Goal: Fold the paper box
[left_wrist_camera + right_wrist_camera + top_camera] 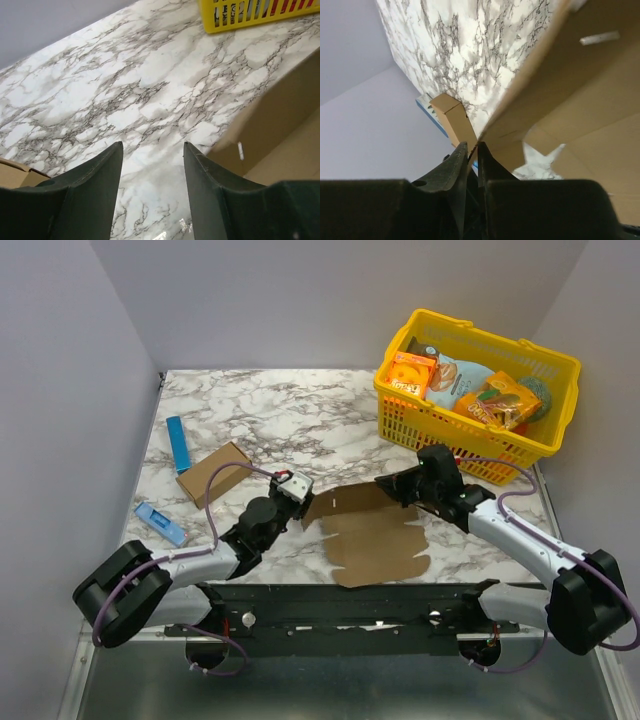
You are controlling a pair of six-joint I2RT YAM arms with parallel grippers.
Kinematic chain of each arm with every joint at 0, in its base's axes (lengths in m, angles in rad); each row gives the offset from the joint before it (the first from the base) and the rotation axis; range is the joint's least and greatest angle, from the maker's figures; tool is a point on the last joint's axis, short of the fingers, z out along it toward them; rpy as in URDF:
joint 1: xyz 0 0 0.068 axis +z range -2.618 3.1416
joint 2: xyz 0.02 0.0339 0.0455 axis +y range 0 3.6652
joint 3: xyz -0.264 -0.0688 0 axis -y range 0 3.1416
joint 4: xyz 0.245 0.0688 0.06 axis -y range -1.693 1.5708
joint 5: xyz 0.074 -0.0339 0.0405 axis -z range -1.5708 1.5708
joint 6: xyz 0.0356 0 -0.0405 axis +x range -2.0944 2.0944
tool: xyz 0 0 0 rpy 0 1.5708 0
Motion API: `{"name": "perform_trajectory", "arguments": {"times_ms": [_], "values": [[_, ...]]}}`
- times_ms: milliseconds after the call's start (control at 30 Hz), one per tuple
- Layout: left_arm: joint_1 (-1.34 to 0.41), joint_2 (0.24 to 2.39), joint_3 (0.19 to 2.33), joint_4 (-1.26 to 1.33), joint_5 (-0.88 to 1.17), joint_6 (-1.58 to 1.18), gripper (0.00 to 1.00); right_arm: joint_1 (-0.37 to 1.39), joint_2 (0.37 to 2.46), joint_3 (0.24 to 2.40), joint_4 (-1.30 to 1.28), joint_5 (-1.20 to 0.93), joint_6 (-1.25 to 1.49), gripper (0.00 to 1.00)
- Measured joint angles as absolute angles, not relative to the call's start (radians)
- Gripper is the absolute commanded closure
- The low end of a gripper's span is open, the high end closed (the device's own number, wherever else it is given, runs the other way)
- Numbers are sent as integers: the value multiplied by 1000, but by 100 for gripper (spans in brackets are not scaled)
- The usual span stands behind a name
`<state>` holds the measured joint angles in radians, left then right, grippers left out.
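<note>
Right gripper (472,146) pinches a raised flap of the paper box (375,535), both fingers closed on the cardboard edge. Left gripper (152,147) hangs with jaws apart and empty at the side of the box farthest from the yellow basket (452,430). The box lies mostly flat on the marble table (300,410), just nearward of that basket.

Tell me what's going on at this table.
Two robot arms are folding a paper box from a flat cardboard sheet. The right hand pinches the sheet's far flap, which stands lifted off the marble table. The left hand is open beside the sheet's left edge, holding nothing. Most of the sheet lies flat.
</note>
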<state>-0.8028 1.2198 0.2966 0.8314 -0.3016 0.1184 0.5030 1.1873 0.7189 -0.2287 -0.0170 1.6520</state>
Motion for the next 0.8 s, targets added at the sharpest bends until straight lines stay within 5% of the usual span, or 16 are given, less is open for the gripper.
{"name": "perform_trajectory", "arguments": {"times_ms": [167,400,800], "values": [[-803,1183,297,803,-293,100,23,503,1198,719,-228,-15,1653,99],[-803,1013,302,654,-260,24,11,508,1202,717,-217,-13,1653,99],[-803,942,506,345,-153,-265,13,541,1204,680,-2,128,1646,99]]}}
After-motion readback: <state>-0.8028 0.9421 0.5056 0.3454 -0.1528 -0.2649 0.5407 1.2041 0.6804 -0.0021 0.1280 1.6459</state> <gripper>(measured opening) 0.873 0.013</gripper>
